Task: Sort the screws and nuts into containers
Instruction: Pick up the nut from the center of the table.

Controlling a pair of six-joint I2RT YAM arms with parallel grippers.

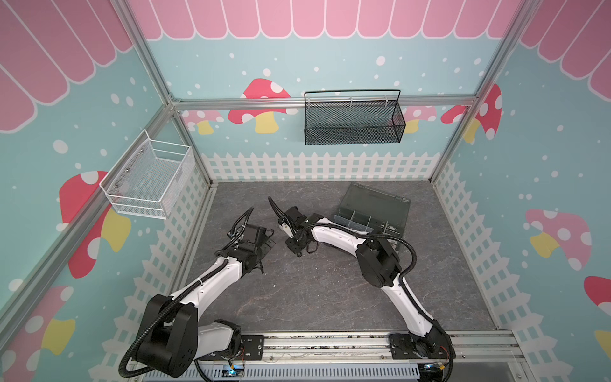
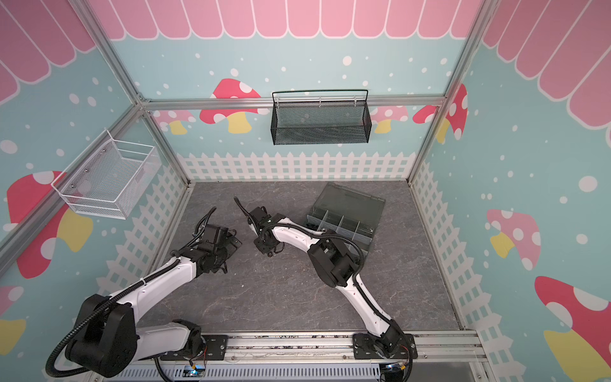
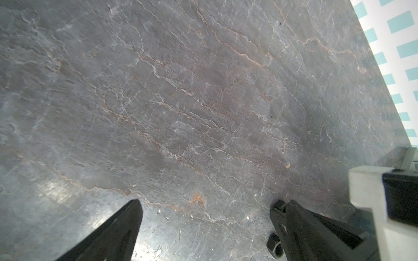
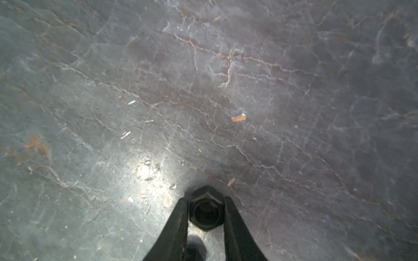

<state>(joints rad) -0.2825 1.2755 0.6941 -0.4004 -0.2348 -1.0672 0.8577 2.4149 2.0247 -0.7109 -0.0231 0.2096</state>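
A black hex nut sits between the closing fingertips of the right gripper; the left gripper is spread wide, empty.

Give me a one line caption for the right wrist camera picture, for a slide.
Right gripper closes on a black hex nut on the grey stone-look tabletop.

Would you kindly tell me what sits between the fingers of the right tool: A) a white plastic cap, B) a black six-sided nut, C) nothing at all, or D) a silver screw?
B: in the right wrist view a black nut with six sides and a centre hole lies on the table, flanked closely by the right tool.
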